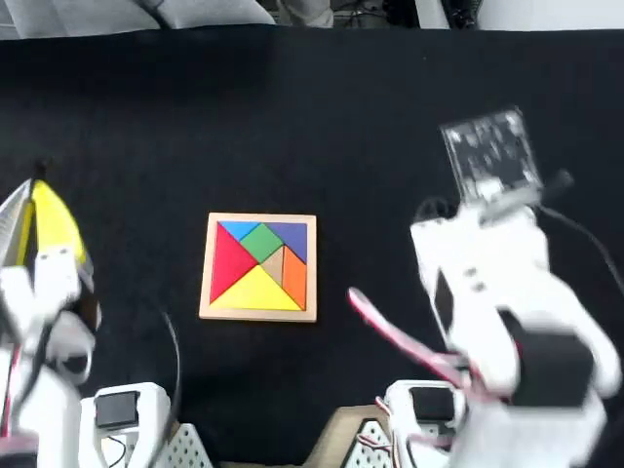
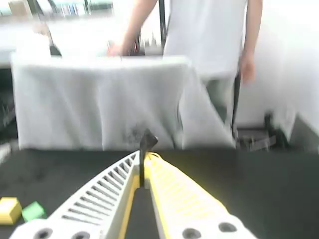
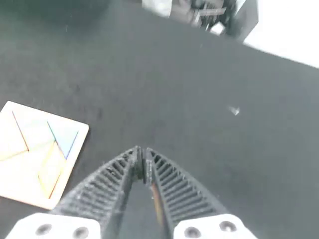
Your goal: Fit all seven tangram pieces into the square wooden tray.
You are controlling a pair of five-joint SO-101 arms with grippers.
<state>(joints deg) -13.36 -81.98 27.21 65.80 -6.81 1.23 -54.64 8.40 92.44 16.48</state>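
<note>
The square wooden tray (image 1: 258,315) lies at the middle of the black table. Several coloured tangram pieces sit inside it: a red triangle (image 1: 229,265), a yellow triangle (image 1: 258,291), a green square (image 1: 261,242), an orange piece (image 1: 294,276) and others, packed edge to edge. My left gripper (image 2: 143,149) has one yellow and one white finger; it is shut with nothing in it and stands raised at the table's left edge (image 1: 44,210), far from the tray. My right gripper (image 3: 142,152) is shut and empty above bare black cloth beside the tray (image 3: 50,119).
The right arm's white body (image 1: 487,292) rises to the right of the tray, with a pink strip (image 1: 390,331) running out from under it toward the tray. In the left wrist view, small yellow (image 2: 10,210) and green (image 2: 32,210) blocks lie on the cloth.
</note>
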